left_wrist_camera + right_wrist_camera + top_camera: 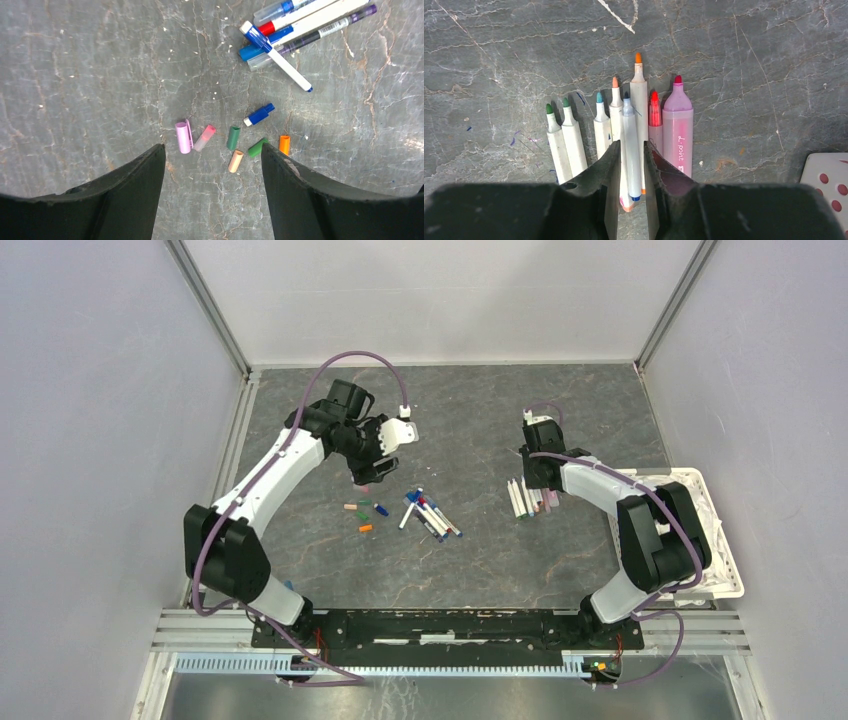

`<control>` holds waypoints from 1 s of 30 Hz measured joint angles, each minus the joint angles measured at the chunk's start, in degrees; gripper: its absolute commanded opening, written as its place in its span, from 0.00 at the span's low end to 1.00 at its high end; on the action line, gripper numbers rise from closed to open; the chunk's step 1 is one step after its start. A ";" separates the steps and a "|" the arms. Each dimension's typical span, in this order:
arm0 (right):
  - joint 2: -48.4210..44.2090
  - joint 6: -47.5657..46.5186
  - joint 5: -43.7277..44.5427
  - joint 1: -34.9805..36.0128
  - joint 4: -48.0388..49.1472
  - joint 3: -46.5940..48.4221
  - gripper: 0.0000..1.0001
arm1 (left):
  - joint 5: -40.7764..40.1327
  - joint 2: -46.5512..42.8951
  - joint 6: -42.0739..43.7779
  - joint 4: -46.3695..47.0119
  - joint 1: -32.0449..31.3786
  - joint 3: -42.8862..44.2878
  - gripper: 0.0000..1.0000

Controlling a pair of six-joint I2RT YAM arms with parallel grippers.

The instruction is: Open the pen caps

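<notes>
Toward the left edge of the grey marbled table (300,570), short coloured plastic pen caps (233,138) are found loose beneath the wide-open, empty left gripper (212,150). Nearer the right edge, a white-barrelled, blue-tipped pen (629,125) is narrowly straddled by the right gripper (632,146); grip undetermined. Straight vertical withdrawal is advised, sparing neighbouring pens.

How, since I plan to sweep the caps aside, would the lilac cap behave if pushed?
The lilac cap lies on its side and looks round, so it would probably roll, though its side ridge may check that. Small and seemingly hollow, it is likely light and may skitter.
</notes>
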 measured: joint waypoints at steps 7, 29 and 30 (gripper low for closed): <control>-0.02 0.04 0.00 0.00 0.00 0.00 0.12 | 0.96 -2.99 -1.05 -3.34 0.00 2.60 0.78; -0.76 1.03 -0.72 0.72 -0.24 -1.81 0.27 | 1.16 -7.19 -3.41 -5.38 0.07 4.90 1.00; -1.29 1.25 -0.96 1.44 -0.39 -1.64 0.31 | 1.14 -7.61 -3.72 -5.14 0.15 4.92 1.00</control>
